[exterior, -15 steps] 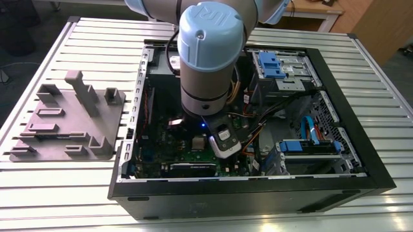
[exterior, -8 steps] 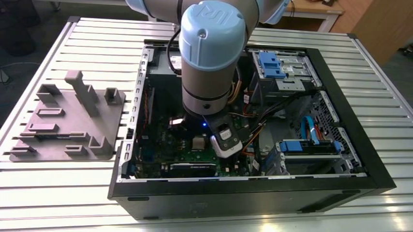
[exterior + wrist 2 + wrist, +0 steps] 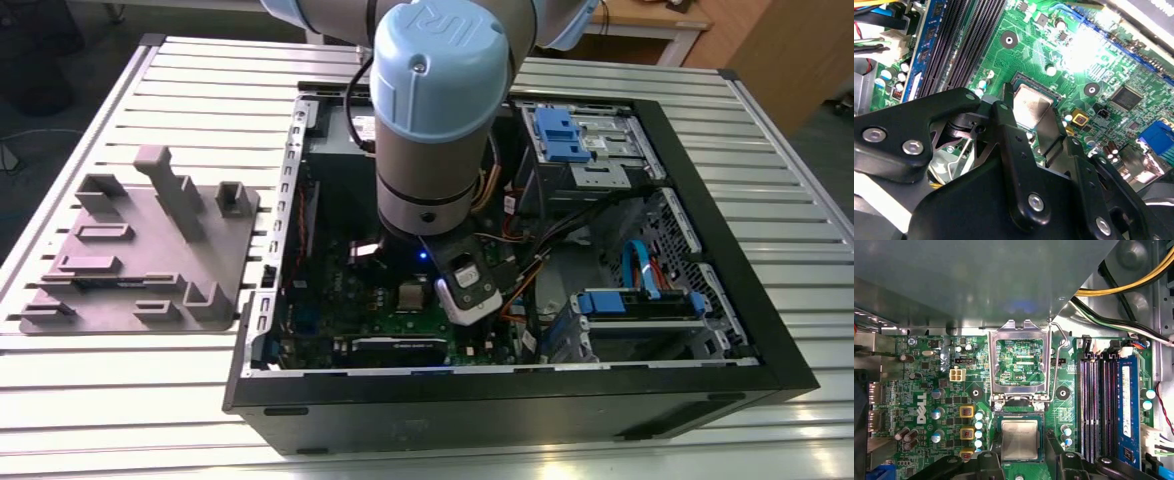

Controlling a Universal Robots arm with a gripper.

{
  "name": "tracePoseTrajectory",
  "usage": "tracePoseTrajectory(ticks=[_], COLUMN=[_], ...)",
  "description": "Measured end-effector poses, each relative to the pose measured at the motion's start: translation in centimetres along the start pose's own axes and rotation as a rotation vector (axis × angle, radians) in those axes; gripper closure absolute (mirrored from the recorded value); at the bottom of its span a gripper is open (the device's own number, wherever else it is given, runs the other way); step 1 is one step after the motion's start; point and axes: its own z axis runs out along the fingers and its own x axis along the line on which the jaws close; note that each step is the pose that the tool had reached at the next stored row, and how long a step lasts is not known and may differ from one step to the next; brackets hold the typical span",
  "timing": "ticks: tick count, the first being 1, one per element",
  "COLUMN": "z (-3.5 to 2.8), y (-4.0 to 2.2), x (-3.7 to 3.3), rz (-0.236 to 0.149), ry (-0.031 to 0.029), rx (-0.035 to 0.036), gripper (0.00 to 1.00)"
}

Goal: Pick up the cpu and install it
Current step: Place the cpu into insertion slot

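The cpu [image 3: 1019, 439], a small square chip with a pale metal top, lies flat in the black socket of the green motherboard [image 3: 929, 390]. In both wrist views my gripper [image 3: 1020, 452] reaches down over it with one black finger at each side of the chip, shut on the cpu [image 3: 1030, 106]. The silver socket frame [image 3: 993, 365] stands flipped open just beyond the socket, its lever [image 3: 1055, 365] raised beside it. In the exterior view my gripper [image 3: 447, 300] is down inside the open computer case, under the arm's blue-grey wrist.
Black memory slots [image 3: 1089, 405] and a blue memory stick run close beside the socket. Yellow and black cables [image 3: 1134, 285] cross above them. The case wall [image 3: 747, 300] surrounds the board. A grey tray [image 3: 134, 260] sits on the slatted table at the exterior view's left.
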Motion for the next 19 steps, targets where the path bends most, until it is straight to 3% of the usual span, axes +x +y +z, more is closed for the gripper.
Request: tracePoseTrajectory(ticks=[10, 13, 19], z=[0.01, 0.01, 0.01], y=[0.00, 0.00, 0.00], x=[0.00, 0.00, 0.00], rz=[0.000, 0.000, 0.000], ry=[0.0000, -0.0001, -0.0001], rx=[-0.0003, -0.0003, -0.0004], gripper=[0.55, 0.74, 0.90])
